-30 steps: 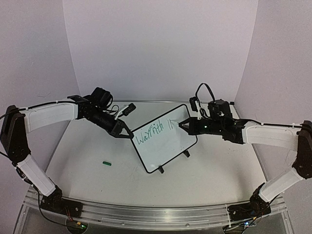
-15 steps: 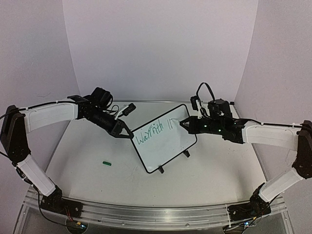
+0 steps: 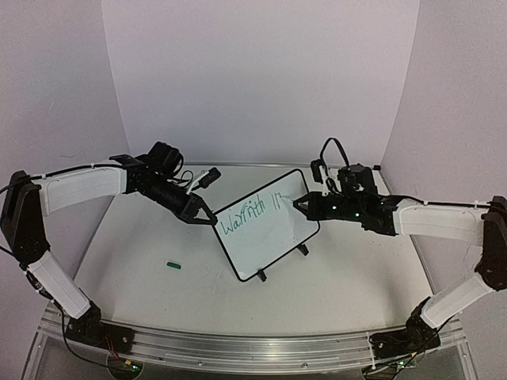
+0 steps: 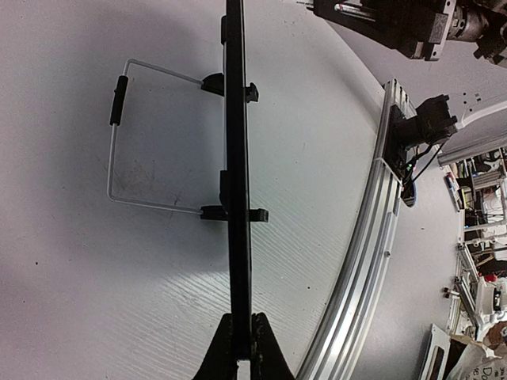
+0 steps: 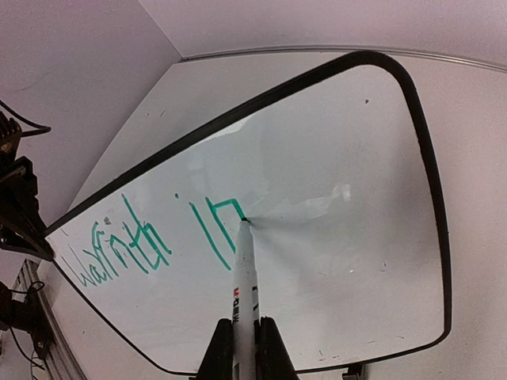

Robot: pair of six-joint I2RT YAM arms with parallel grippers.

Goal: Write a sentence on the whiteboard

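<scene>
The whiteboard (image 3: 273, 229), white with a thin black frame and two black feet, stands tilted at the table's middle with green writing on it. My left gripper (image 3: 211, 221) is shut on the board's left edge; in the left wrist view the frame (image 4: 237, 158) runs edge-on between the jaws of that gripper (image 4: 239, 336). My right gripper (image 3: 298, 203) is shut on a white marker (image 5: 244, 277). The marker's tip touches the board (image 5: 341, 237) at the end of a fresh green stroke (image 5: 230, 207).
A small green marker cap (image 3: 174, 265) lies on the table left of the board. A wire stand (image 4: 119, 142) props the board from behind. An aluminium rail (image 3: 238, 344) runs along the near table edge. White walls enclose the back and sides.
The marker tip has moved slightly, adding a short top stroke and a downstroke to the right of the earlier green lines. The left gripper and the board have stayed still.
</scene>
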